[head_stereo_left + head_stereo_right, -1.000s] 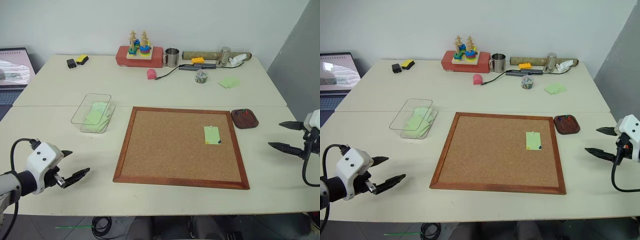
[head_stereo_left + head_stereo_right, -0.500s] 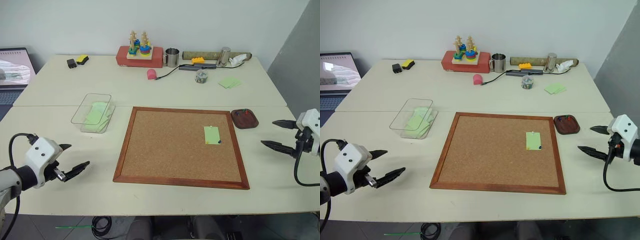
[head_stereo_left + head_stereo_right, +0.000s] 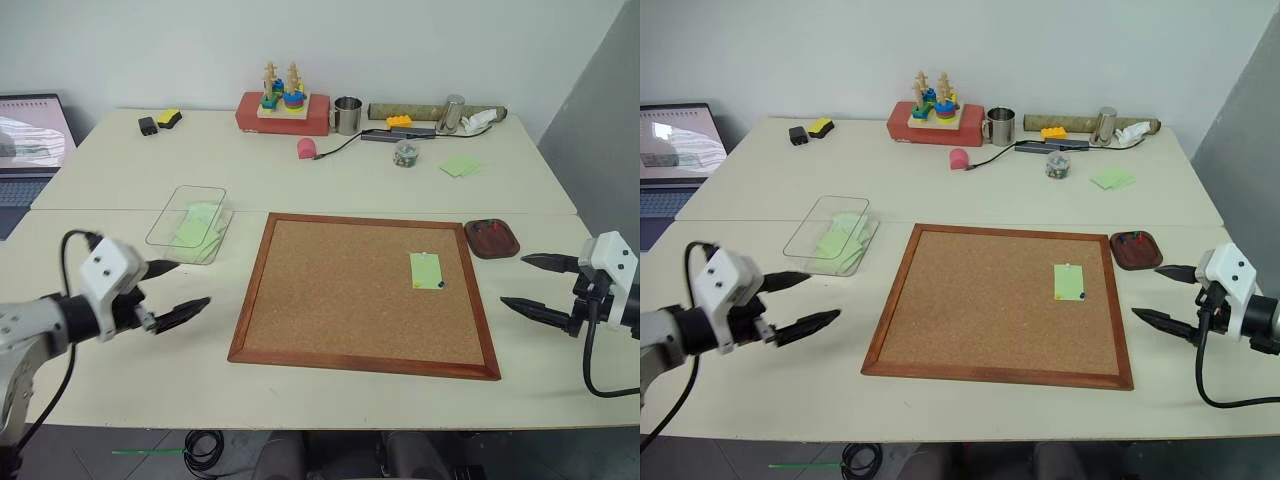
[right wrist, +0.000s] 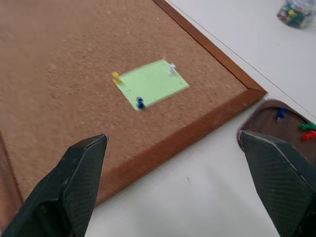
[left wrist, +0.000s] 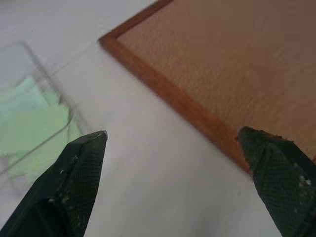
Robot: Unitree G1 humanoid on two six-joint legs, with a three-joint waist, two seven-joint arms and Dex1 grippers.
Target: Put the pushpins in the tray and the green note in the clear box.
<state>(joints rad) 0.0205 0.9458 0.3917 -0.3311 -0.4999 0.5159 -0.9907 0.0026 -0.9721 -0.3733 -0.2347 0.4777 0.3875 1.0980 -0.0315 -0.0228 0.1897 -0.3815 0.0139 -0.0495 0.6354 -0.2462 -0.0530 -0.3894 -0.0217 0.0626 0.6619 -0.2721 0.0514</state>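
The green note (image 3: 425, 270) lies on the right part of the cork board (image 3: 340, 300). A whitish pushpin (image 4: 171, 66), a dark blue pushpin (image 4: 140, 103) and a yellow one (image 4: 116, 76) sit at its edges. The dark red-brown tray (image 3: 505, 248) stands just off the board's far right corner and holds a few coloured pins. The clear box (image 3: 188, 225), with green notes inside, sits left of the board. My left gripper (image 3: 190, 283) hovers open between box and board. My right gripper (image 3: 512, 280) hovers open right of the board, near the tray.
Along the far edge stand a red box with a stacking toy (image 3: 283, 108), a metal cup (image 3: 346, 115), a jar of pins (image 3: 404, 153) and a pair of green notes (image 3: 460, 165). A laptop (image 3: 30, 135) sits at the far left. A pink object (image 3: 305, 148) lies near the metal cup.
Both grippers have moved inward toward the cork board, the left one also rising and going forward toward the clear box. Both stay open. The note and pins have not moved.
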